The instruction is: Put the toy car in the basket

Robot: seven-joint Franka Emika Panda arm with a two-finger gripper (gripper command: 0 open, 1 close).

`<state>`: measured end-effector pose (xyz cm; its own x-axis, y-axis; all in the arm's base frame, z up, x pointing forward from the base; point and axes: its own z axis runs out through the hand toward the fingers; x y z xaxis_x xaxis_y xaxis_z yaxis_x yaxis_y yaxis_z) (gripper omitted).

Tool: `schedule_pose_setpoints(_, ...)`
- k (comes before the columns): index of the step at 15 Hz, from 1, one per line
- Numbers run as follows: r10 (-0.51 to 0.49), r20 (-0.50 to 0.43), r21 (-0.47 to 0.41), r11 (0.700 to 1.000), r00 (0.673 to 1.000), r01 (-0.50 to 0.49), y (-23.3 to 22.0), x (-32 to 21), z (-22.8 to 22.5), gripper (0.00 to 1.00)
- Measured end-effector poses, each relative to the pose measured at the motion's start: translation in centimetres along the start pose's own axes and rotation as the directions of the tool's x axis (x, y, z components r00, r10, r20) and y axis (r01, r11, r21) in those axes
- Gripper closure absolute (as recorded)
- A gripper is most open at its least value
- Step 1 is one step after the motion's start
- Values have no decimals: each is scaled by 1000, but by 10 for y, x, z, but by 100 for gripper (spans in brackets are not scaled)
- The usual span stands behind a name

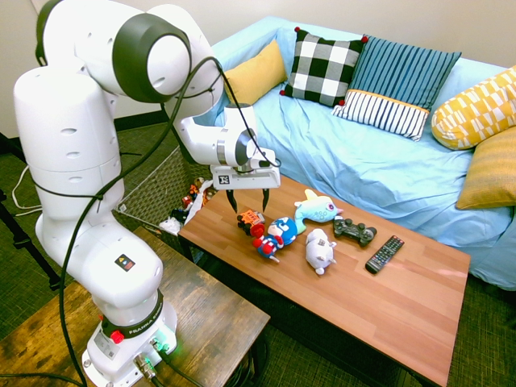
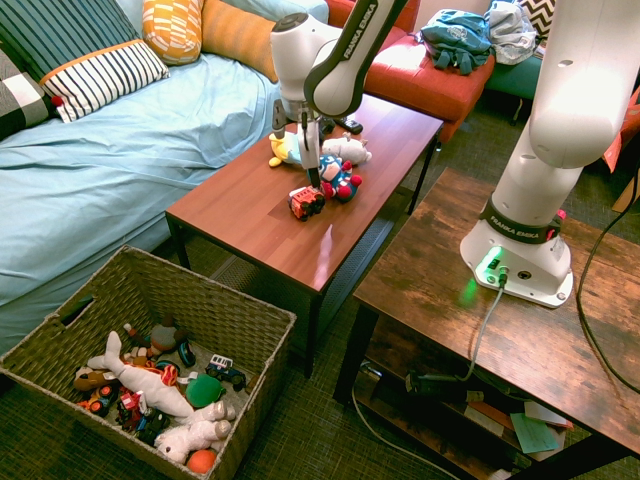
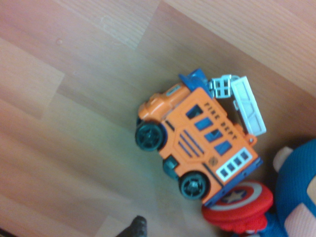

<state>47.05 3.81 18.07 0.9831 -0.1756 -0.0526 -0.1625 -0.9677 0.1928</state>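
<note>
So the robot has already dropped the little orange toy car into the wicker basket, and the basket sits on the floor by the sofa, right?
Not quite. The toy car lies on the wooden table, just under the open tool, next to a blue-and-red plush figure. The second exterior view shows this. The basket does sit on the floor by the sofa.

One exterior camera looked from behind the arm's base toward the sofa (image 1: 379, 153), the other from the opposite side, both sharing the bench (image 2: 260, 215); the wrist camera stared closely down at it.
</note>
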Motion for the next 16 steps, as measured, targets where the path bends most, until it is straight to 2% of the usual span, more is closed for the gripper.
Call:
schedule_pose_setpoints(2, -47, 18, 2, 999, 999, 47, -10, 9, 14, 0)
schedule_pose_setpoints(7, -84, 90, 47, 996, 992, 80, -8, 26, 38, 0)
schedule_pose_setpoints(16, -131, 152, 31, 991, 980, 127, -18, 40, 55, 0)
